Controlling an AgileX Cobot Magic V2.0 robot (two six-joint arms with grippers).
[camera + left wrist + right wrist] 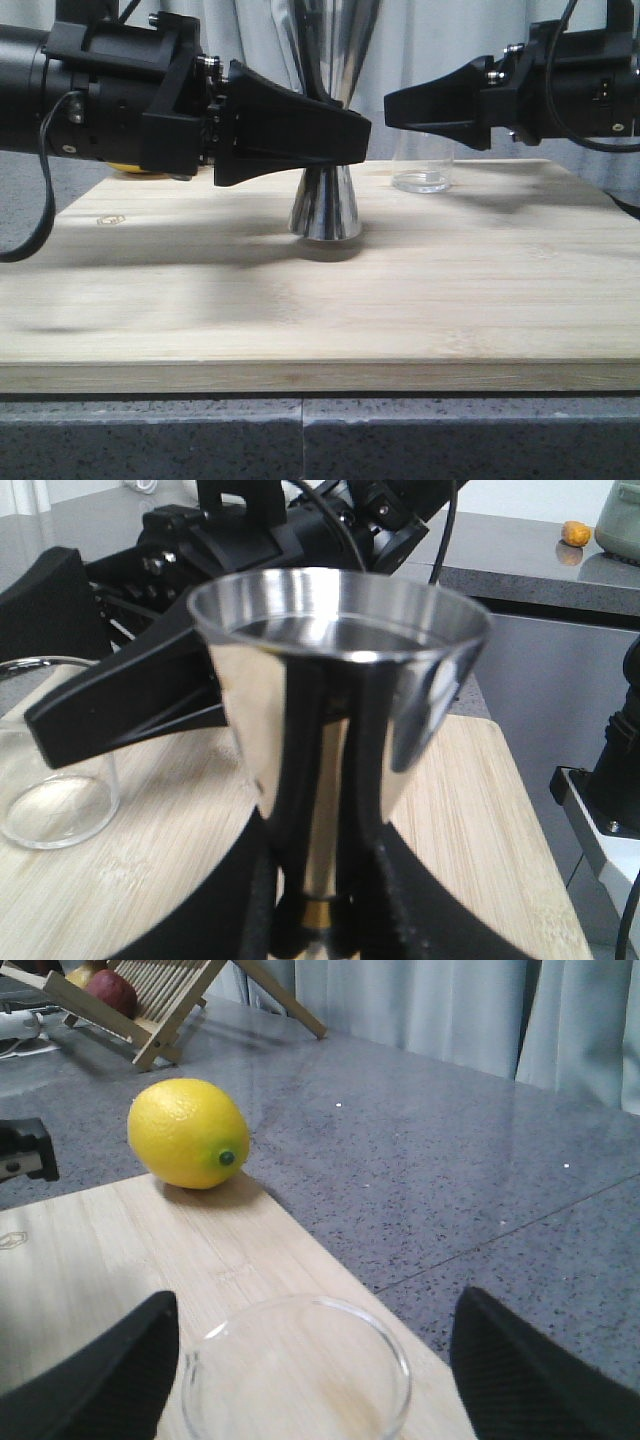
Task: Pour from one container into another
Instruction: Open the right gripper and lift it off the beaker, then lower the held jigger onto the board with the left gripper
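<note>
You see a mirror-bright silver jigger with a thin gold band at its waist, and a colourless clear beaker. Both end effectors, left and right, are matte black. The board is pale bamboo with fine straight grain, lying on a speckled grey tabletop. The lemon is bright yellow with a greenish tip.

Jigger at frame centre, beaker to its right, both on the board.

In the front view the jigger stands upright on the board, which lies on the worktop. The beaker stands further back, right of centre. The left gripper sits around the jigger's waist; the right gripper hangs above the beaker. A lemon lies at the board's far-left edge.
</note>
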